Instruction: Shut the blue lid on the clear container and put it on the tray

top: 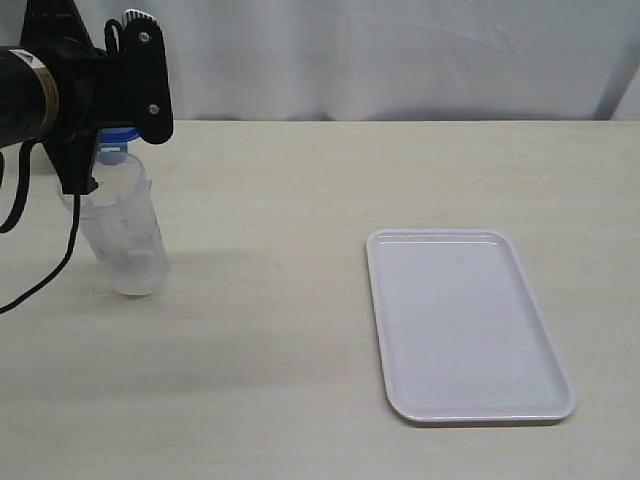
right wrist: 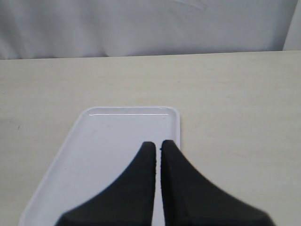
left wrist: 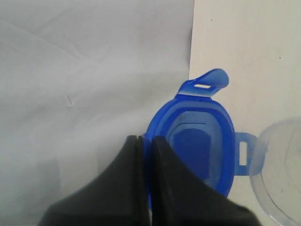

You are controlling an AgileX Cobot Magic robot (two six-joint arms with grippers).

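Treat blue lid [left wrist: 197, 141], rim-pinched in left gripper [left wrist: 146, 139], as light and slick; grasp tippy clear container [top: 125, 235], at 9 o'clock of tray [top: 470, 330], mid-wall; note right gripper [right wrist: 157, 143] closed, empty.

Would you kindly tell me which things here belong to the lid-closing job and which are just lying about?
Job: blue lid, pinched by the left gripper; clear container; tray.
Just there: table; white backdrop.

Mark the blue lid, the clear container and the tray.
the blue lid [left wrist: 195, 141], left wrist view, its recessed centre
the clear container [top: 125, 235], exterior view, its side wall
the tray [top: 470, 330], exterior view, its bare floor
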